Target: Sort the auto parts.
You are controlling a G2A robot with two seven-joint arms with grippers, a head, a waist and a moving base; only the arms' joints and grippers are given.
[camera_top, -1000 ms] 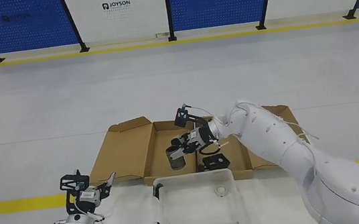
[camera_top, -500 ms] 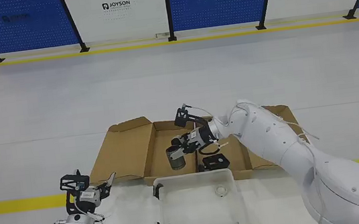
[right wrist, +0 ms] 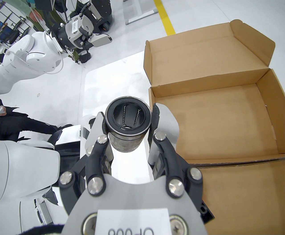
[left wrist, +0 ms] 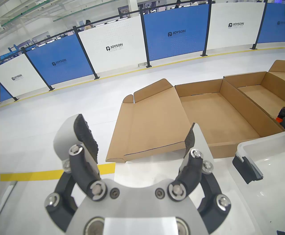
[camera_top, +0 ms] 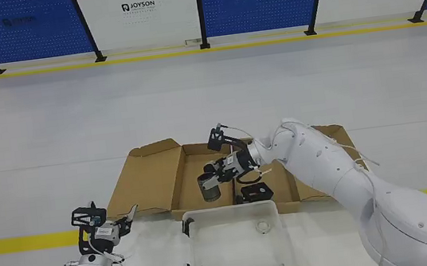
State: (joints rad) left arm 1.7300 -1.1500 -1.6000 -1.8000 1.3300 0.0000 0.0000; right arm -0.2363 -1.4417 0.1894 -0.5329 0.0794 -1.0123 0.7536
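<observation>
Your right hand [right wrist: 129, 121] clamps the bearing [right wrist: 126, 139] near the box [right wrist: 213, 124] edge; your left hand [left wrist: 135, 133] hangs spread apart near the bin [left wrist: 251, 142].

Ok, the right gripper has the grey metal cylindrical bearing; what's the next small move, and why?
Probably carry the grey metal cylindrical bearing toward the robot, over the clear plastic bin. The right gripper is shut on it above the brown cardboard box, and the bin sits just in front of that box.
</observation>
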